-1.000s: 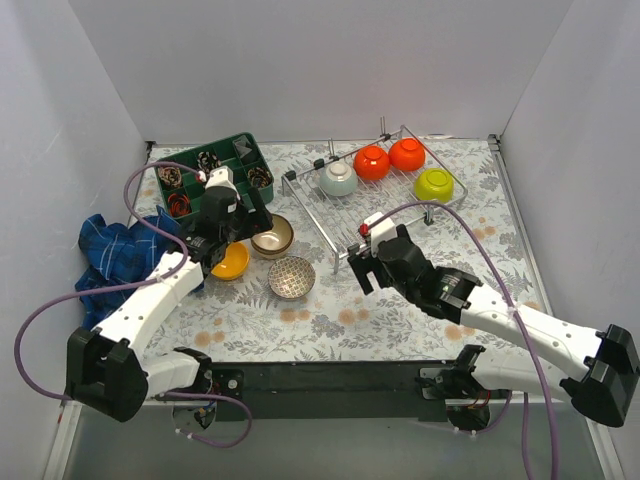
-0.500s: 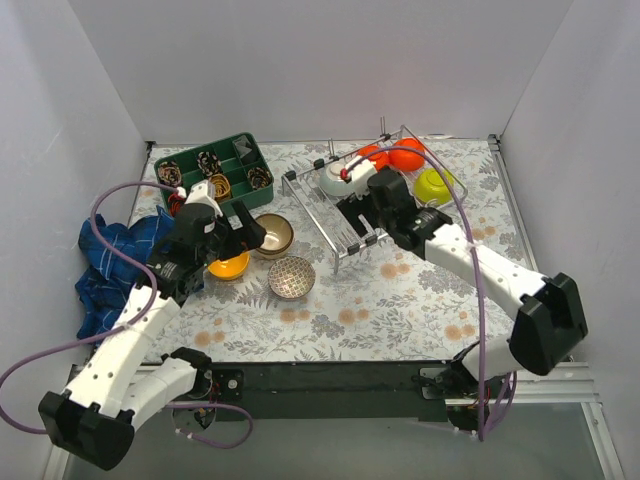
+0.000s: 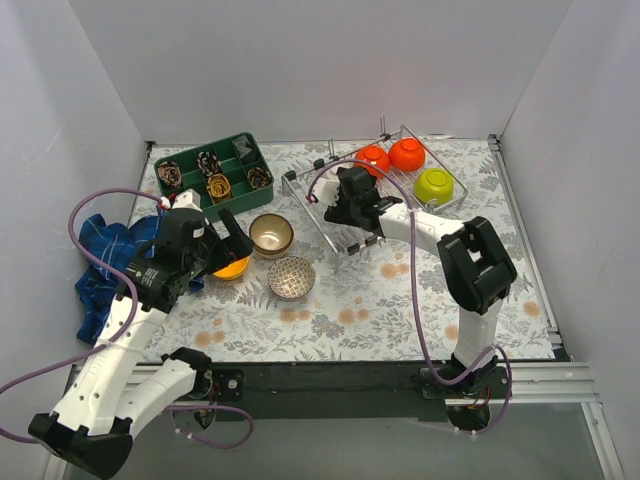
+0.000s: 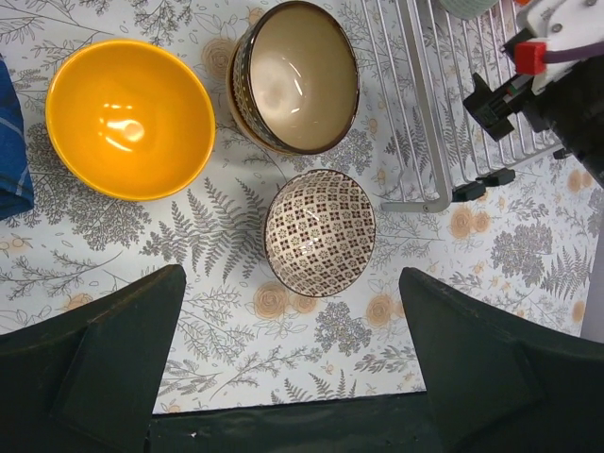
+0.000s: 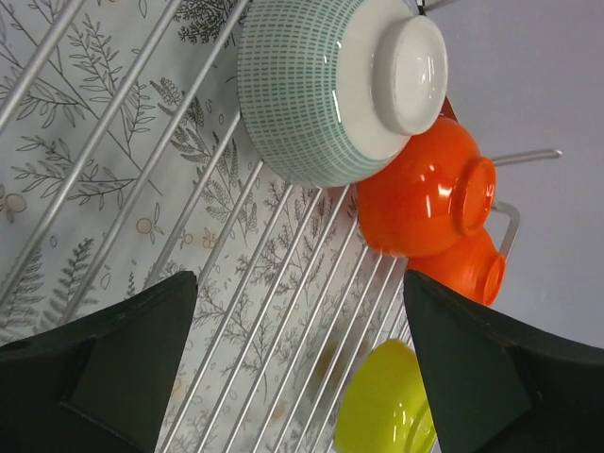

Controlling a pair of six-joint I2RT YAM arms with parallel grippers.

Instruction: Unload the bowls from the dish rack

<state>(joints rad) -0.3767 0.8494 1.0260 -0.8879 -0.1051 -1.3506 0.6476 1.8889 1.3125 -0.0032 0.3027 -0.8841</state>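
The wire dish rack (image 3: 395, 205) stands at the back right. It holds two red-orange bowls (image 3: 372, 160) (image 3: 406, 153) and a lime green bowl (image 3: 434, 185), all upside down. My right gripper (image 3: 340, 198) is open over the rack's left part. Just ahead of it (image 5: 300, 283) lies an upturned pale grey-green bowl (image 5: 326, 90), which the arm hides in the top view. On the table left of the rack are an orange-yellow bowl (image 4: 129, 118), a beige bowl with a dark brown rim nested in another (image 4: 294, 75), and a lattice bowl (image 4: 319, 231). My left gripper (image 4: 291, 316) is open and empty above them.
A dark green divided tray (image 3: 240, 150) with small patterned items sits at the back left. A blue checked cloth (image 3: 105, 255) lies at the left edge. The rack's near corner posts (image 4: 481, 184) stand close to the lattice bowl. White walls enclose the table.
My right arm swung from just in front of the rack to over the rack's left part. My left arm drew back from beside the green tray toward the near left.
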